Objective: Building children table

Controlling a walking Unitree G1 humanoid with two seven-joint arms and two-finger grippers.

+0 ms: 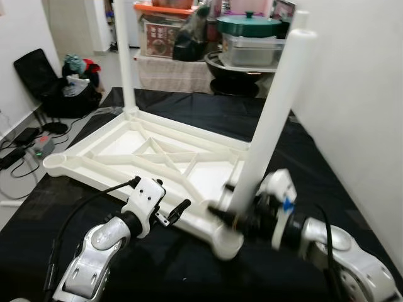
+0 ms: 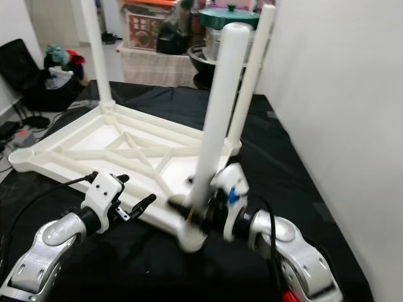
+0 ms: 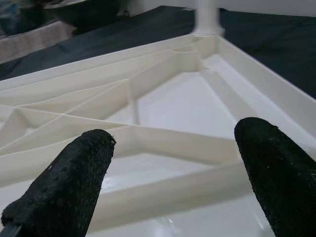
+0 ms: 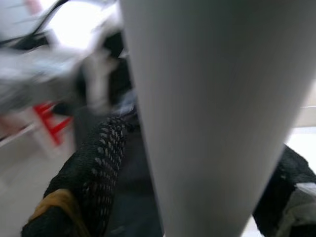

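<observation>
A white children's table top (image 1: pixel 151 154) lies upside down on a black cloth (image 1: pixel 182 270), ribs facing up. One white leg (image 1: pixel 126 56) stands upright in its far left corner and another (image 2: pixel 253 69) in the far right corner. The near left corner socket (image 1: pixel 56 162) holds no leg. My right gripper (image 1: pixel 234 217) is open around the base of a third white leg (image 1: pixel 271 126), which leans slightly over the near right corner socket (image 1: pixel 227 242). In the right wrist view this leg (image 4: pixel 207 108) sits between the fingers (image 4: pixel 94 173). My left gripper (image 1: pixel 178 211) is open just above the table top's near rim, its fingers (image 3: pixel 64 187) apart.
A white wall (image 1: pixel 359 94) runs close along the right. Behind the table stand a green-lidded pot (image 1: pixel 249 25), a metal tray (image 1: pixel 255 50) and boxes. A black bag (image 1: pixel 38 75), clothes and cables lie on the floor at the left.
</observation>
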